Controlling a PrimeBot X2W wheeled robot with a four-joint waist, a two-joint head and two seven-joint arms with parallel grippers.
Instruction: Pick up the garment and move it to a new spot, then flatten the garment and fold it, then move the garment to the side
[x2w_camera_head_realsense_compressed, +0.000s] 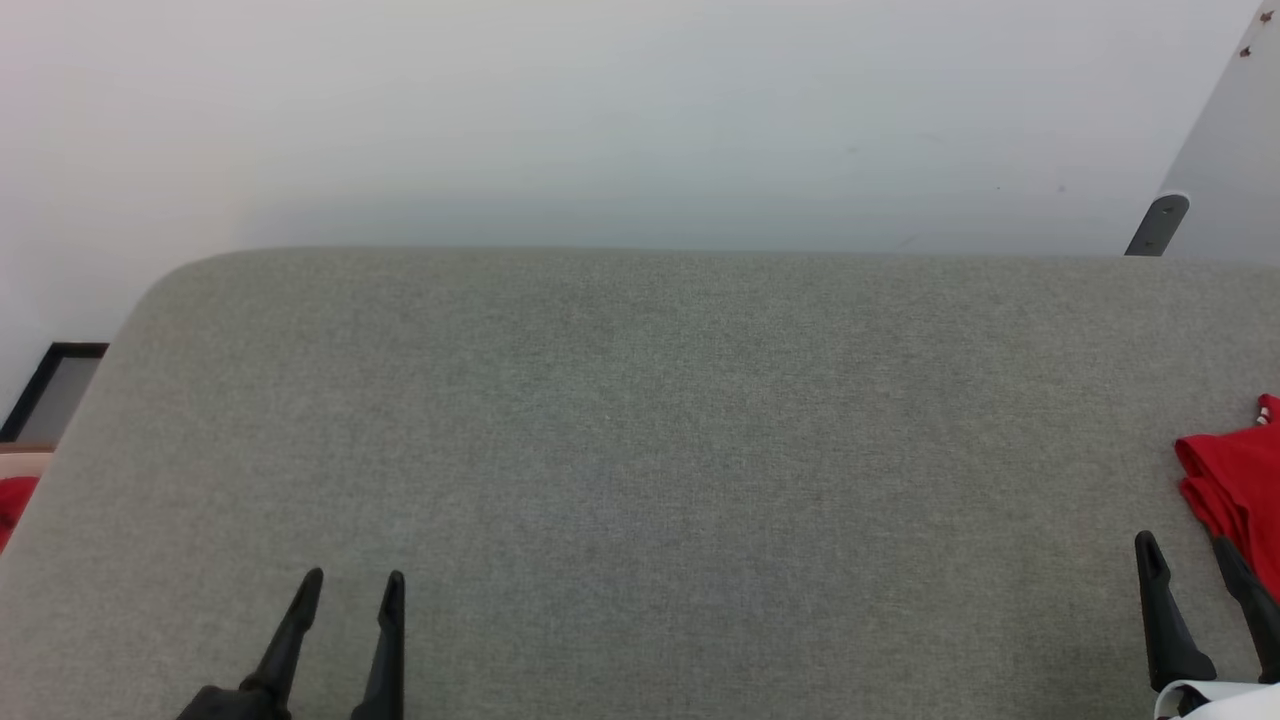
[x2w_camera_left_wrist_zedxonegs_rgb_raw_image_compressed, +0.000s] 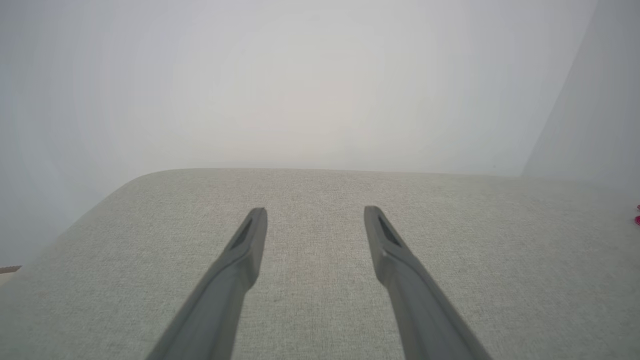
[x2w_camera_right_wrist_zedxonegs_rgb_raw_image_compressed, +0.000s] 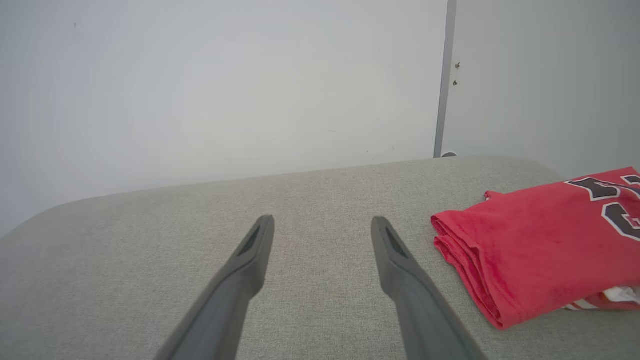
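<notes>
Folded red garment (x2w_camera_right_wrist_zedxonegs_rgb_raw_image_compressed: 540, 240) (black lettering) at table's right

Before me lies a grey cloth-covered table (x2w_camera_head_realsense_compressed: 640, 420) with rounded corners. Behind it I see a plain white wall (x2w_camera_head_realsense_compressed: 600, 120), evenly lit, with a pale panel (x2w_camera_head_realsense_compressed: 1225, 150) at my right.

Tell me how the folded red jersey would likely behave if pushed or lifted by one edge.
The jersey is soft cloth in stacked layers, so lifted by one edge it would probably droop and unfold. Pushed, it would likely bunch rather than slide, since the table is textured fabric.
</notes>
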